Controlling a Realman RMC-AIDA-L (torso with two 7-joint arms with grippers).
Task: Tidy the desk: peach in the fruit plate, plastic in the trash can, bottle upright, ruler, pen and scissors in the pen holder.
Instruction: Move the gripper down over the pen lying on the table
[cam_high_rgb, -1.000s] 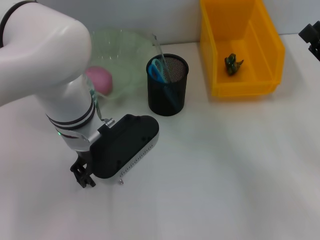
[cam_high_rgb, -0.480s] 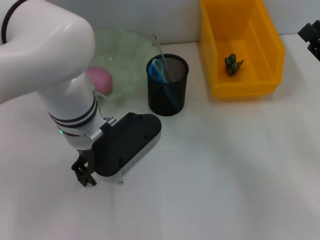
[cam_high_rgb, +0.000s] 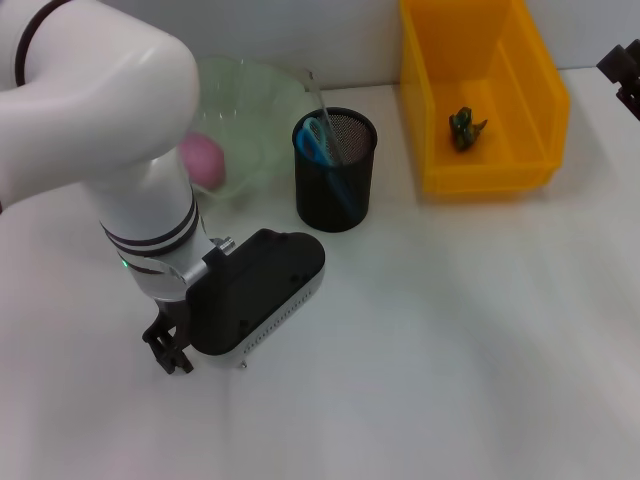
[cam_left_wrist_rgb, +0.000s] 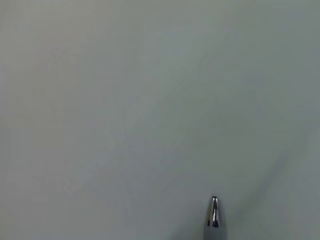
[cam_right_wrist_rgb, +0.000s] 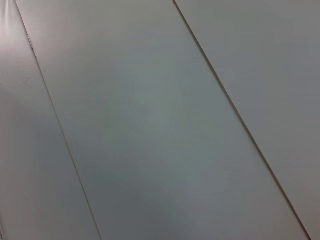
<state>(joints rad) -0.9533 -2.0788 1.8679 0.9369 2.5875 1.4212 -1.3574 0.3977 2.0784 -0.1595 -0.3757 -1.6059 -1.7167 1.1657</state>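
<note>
The left gripper (cam_high_rgb: 168, 352) hung low over the white desk (cam_high_rgb: 450, 330), on the near-left side of the black mesh pen holder (cam_high_rgb: 334, 172); whether its fingers were apart or closed could not be told, though the left wrist view showed a silver pen tip (cam_left_wrist_rgb: 214, 212) close above the desk surface. The pen holder held blue-handled scissors (cam_high_rgb: 318, 138) and a clear ruler (cam_high_rgb: 322, 105); left of it, the pink peach (cam_high_rgb: 203, 160) lay in the green fruit plate (cam_high_rgb: 250, 95). Right of the holder, crumpled plastic (cam_high_rgb: 464, 128) sat in the yellow trash can (cam_high_rgb: 430, 110), and the right gripper (cam_high_rgb: 625, 75) was parked beyond it, its opening unclear.
</note>
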